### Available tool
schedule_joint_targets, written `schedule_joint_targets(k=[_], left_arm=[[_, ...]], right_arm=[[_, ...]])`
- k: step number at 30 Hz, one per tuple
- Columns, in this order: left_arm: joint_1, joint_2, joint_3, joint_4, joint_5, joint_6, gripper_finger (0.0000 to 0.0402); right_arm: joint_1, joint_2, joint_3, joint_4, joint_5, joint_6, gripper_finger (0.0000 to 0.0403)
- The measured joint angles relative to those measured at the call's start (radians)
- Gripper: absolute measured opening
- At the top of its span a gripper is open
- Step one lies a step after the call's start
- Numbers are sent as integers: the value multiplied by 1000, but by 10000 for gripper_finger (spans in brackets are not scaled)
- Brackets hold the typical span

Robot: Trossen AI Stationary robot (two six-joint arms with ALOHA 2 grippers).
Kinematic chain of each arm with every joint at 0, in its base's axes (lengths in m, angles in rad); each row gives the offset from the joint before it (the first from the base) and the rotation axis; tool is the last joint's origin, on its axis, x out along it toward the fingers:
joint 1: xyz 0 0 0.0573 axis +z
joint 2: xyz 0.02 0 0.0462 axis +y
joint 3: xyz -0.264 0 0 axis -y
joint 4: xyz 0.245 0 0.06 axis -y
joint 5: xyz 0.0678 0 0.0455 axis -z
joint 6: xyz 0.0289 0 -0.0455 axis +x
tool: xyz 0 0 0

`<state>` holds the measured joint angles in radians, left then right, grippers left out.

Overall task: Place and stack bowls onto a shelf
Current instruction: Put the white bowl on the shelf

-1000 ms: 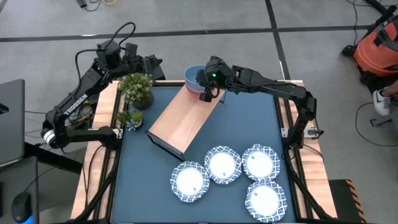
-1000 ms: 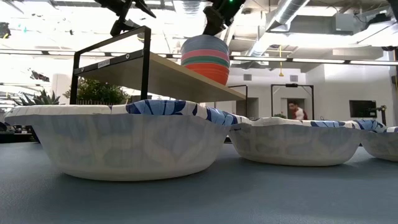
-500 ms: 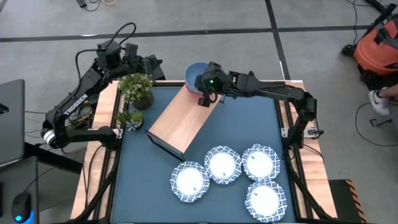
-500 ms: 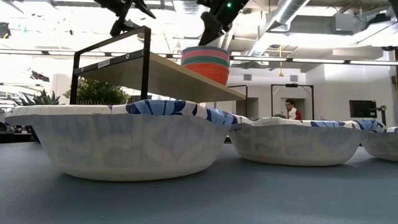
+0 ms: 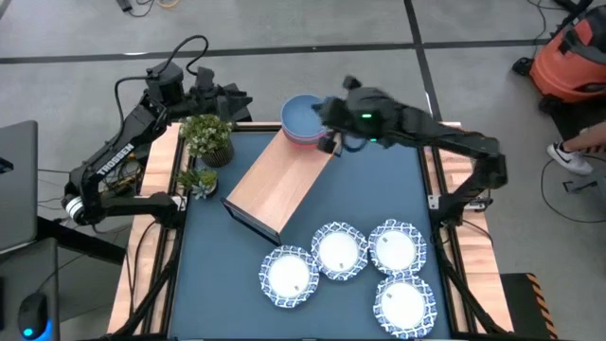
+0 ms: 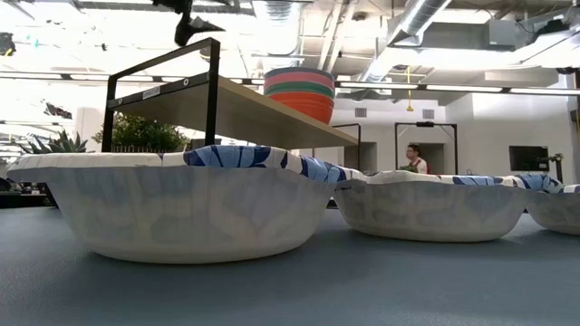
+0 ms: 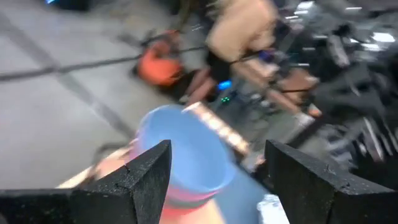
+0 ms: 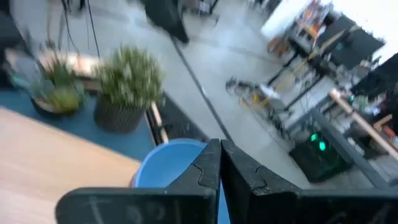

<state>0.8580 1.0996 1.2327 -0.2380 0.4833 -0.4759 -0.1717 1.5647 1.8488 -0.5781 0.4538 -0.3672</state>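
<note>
A stack of small bowls (image 5: 301, 119), light blue on top, stands on the far end of the light-wood shelf (image 5: 279, 180); in the low view the stack (image 6: 299, 91) shows pink, green and red layers. Several white bowls with blue rims (image 5: 339, 251) rest on the dark blue tabletop at the near right. My right gripper (image 5: 329, 112) hovers shut just right of the stack, with the blue bowl (image 8: 168, 165) ahead of its fingers (image 8: 219, 168). My left gripper (image 5: 232, 98) waits open beyond the table's far left corner (image 7: 217, 180).
Two potted plants (image 5: 208, 135) (image 5: 197, 180) stand at the table's left side beside the shelf. The near white bowl (image 6: 172, 204) fills the low view. A person (image 6: 415, 158) stands in the room behind. Bare tabletop (image 5: 379, 189) lies right of the shelf.
My right gripper has risen off the stacked bowls and drawn back toward the table's right edge, leaving the low view. The bowl stack stays where it was on the shelf's far end.
</note>
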Motion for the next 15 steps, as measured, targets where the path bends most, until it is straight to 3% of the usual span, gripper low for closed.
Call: schedule_joint_targets(k=[4,10,15], left_arm=[[-51,0,0,216,35,-33,243],[-122,0,0,553,8,-48,243],[-174,-9,1,631,-64,14,243]], right_arm=[[25,-100,2,7,0,6,39],[63,-197,2,-8,-4,18,28],[92,-231,2,-8,-7,-32,28]])
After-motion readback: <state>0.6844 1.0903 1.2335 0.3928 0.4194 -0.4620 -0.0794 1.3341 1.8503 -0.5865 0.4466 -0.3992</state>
